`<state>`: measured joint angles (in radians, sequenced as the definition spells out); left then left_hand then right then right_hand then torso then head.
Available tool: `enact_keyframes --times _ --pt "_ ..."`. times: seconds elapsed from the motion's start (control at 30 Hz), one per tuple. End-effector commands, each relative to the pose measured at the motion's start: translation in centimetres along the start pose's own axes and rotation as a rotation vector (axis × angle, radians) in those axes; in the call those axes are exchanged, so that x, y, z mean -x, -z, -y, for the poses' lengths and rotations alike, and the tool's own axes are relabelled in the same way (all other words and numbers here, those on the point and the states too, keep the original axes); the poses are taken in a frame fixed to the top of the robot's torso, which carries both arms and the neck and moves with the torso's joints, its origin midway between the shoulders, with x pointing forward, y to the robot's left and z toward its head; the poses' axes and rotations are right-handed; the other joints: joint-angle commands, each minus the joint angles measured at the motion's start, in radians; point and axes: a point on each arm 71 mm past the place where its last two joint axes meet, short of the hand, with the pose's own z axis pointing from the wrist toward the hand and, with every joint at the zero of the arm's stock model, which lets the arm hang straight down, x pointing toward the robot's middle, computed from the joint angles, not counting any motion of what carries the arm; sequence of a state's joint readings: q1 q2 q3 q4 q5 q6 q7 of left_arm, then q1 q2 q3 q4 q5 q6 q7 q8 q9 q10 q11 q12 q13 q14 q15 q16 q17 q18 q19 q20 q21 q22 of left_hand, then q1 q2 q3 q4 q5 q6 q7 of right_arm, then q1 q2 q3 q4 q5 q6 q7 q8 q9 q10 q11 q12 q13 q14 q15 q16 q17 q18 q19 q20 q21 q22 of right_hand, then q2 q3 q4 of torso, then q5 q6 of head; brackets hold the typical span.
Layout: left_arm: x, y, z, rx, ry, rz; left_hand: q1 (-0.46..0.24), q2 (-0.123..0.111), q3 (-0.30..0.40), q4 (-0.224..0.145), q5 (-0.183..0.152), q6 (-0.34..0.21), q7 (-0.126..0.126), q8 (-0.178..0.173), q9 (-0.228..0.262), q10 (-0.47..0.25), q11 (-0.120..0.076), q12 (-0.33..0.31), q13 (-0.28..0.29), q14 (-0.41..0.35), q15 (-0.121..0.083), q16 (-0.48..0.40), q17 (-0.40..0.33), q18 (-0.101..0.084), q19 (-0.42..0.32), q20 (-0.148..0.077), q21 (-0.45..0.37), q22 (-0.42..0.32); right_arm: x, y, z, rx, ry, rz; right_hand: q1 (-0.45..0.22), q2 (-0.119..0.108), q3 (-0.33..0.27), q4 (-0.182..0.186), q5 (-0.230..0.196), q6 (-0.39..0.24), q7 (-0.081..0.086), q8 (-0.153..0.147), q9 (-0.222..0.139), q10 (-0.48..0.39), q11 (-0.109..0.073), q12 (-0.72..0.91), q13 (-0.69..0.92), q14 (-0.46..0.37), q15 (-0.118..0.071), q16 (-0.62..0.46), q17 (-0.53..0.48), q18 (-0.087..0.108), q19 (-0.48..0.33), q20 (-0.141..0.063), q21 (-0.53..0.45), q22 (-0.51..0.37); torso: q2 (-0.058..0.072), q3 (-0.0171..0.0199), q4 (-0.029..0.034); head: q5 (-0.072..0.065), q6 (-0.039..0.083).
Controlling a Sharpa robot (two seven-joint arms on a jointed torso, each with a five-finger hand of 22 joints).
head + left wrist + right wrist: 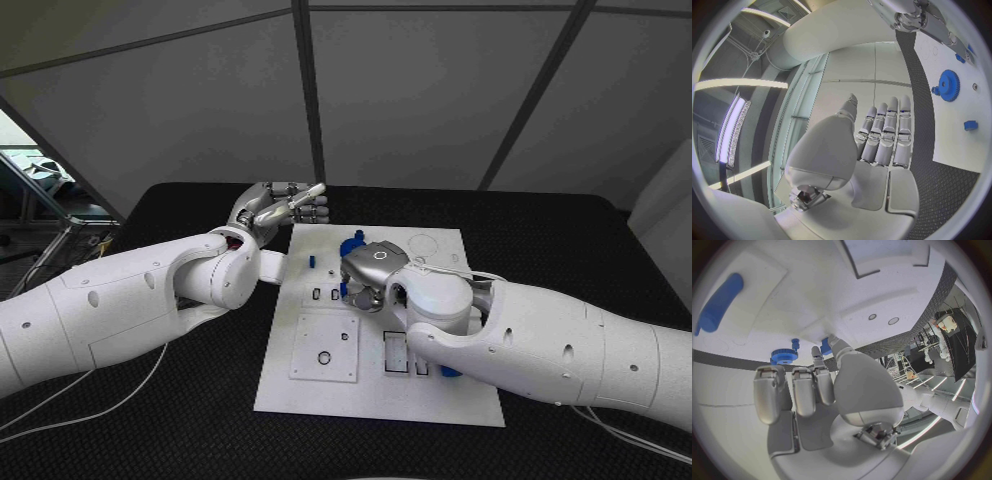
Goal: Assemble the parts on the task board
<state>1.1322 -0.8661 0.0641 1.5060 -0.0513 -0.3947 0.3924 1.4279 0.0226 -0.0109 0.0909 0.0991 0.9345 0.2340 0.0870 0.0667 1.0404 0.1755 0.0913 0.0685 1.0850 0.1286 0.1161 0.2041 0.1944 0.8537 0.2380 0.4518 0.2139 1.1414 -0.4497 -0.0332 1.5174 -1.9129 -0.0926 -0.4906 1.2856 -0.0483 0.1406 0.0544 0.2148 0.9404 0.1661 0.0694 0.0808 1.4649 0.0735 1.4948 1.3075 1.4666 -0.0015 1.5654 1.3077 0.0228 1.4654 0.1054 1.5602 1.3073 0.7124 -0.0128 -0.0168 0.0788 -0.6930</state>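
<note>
The white task board lies in the middle of the black table. My right hand hovers over its far half with fingers curled down. In the right wrist view, the thumb and one fingertip of that hand meet on a small blue part, just beside a blue gear standing on the board. The gear sits just beyond the hand. My left hand is raised off the board's far left corner, fingers straight and holding nothing. The gear and a small blue piece lie past it.
A long blue cylinder lies on the board, away from the gear. Another blue part peeks from under my right forearm. A square recessed plate and slots occupy the board's near half. Cables trail at both near corners.
</note>
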Motion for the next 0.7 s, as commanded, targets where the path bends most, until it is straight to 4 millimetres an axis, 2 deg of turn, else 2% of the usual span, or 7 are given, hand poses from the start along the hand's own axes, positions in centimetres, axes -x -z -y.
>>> enact_keyframes --times 0.03,0.23,0.33,0.5,0.7 --pt "-0.2 -0.1 0.1 -0.003 0.001 -0.013 -0.009 0.004 -0.001 -0.004 -0.004 0.000 0.006 -0.005 0.000 0.002 0.005 -0.007 0.001 -0.002 0.002 -0.004 0.001 -0.015 -0.007 -0.003 0.006 0.002 0.1 0.0 0.0 -0.004 0.008 0.002 -0.020 -0.012 -0.010 0.010 -0.006 -0.024 0.003 -0.005 -0.002 0.023 0.011 -0.011 0.173 0.101 0.012 0.000 0.251 -0.015 0.085 0.011 -0.006 0.231 0.000 0.0001 -0.0003 0.000 0.000" --pt "-0.1 -0.1 0.1 -0.004 0.002 -0.014 -0.010 0.006 0.002 -0.007 -0.004 0.004 0.001 -0.004 0.000 0.008 0.002 -0.005 0.002 -0.001 0.002 -0.006 0.003 -0.014 -0.010 -0.002 0.007 0.002 0.2 0.2 0.0 -0.001 -0.002 0.019 -0.034 -0.044 -0.031 0.032 -0.004 -0.066 0.009 -0.005 -0.003 0.000 0.017 -0.034 0.149 0.100 0.017 -0.002 0.248 -0.013 0.080 0.017 -0.010 0.224 0.000 0.0001 -0.0006 -0.001 0.000" --pt "-0.1 -0.1 0.1 -0.003 0.001 -0.014 -0.010 0.006 0.002 -0.007 -0.004 0.004 0.001 -0.004 0.000 0.008 0.002 -0.005 0.002 -0.001 0.001 -0.006 0.003 -0.014 -0.010 -0.002 0.007 0.002 0.4 0.4 0.0 0.001 -0.014 0.039 -0.033 -0.066 -0.038 0.057 -0.006 -0.091 0.012 -0.004 -0.002 -0.008 0.020 -0.041 0.141 0.099 0.020 -0.004 0.243 -0.012 0.077 0.020 -0.013 0.219 0.000 0.0003 0.0001 -0.001 0.000" --pt "-0.1 -0.1 0.1 -0.001 -0.010 -0.016 -0.011 0.005 0.003 -0.009 -0.004 0.007 -0.002 -0.004 0.001 0.012 0.000 -0.004 0.002 0.002 0.000 -0.005 0.004 -0.014 -0.010 -0.003 0.009 0.003 0.8 0.9 0.3 0.012 -0.045 0.096 -0.014 -0.087 -0.039 0.100 0.005 -0.105 0.014 0.006 0.003 -0.012 0.022 -0.044 0.136 0.099 0.022 -0.005 0.241 -0.012 0.076 0.022 -0.014 0.218 -0.001 0.0007 0.0003 0.000 0.000" --pt "0.0 0.0 0.0 0.012 -0.065 -0.034 -0.034 -0.002 -0.002 -0.009 -0.004 0.042 -0.014 0.008 0.003 0.060 -0.017 0.013 0.008 0.070 -0.022 0.031 0.029 -0.010 0.025 -0.018 0.044 0.020 1.4 2.3 1.1 0.070 -0.118 0.180 0.006 -0.107 -0.044 0.153 0.017 -0.108 0.012 0.025 0.010 -0.014 0.021 -0.045 0.133 0.096 0.021 -0.009 0.233 -0.010 0.071 0.022 -0.019 0.209 -0.003 0.0006 -0.0004 0.001 0.006"
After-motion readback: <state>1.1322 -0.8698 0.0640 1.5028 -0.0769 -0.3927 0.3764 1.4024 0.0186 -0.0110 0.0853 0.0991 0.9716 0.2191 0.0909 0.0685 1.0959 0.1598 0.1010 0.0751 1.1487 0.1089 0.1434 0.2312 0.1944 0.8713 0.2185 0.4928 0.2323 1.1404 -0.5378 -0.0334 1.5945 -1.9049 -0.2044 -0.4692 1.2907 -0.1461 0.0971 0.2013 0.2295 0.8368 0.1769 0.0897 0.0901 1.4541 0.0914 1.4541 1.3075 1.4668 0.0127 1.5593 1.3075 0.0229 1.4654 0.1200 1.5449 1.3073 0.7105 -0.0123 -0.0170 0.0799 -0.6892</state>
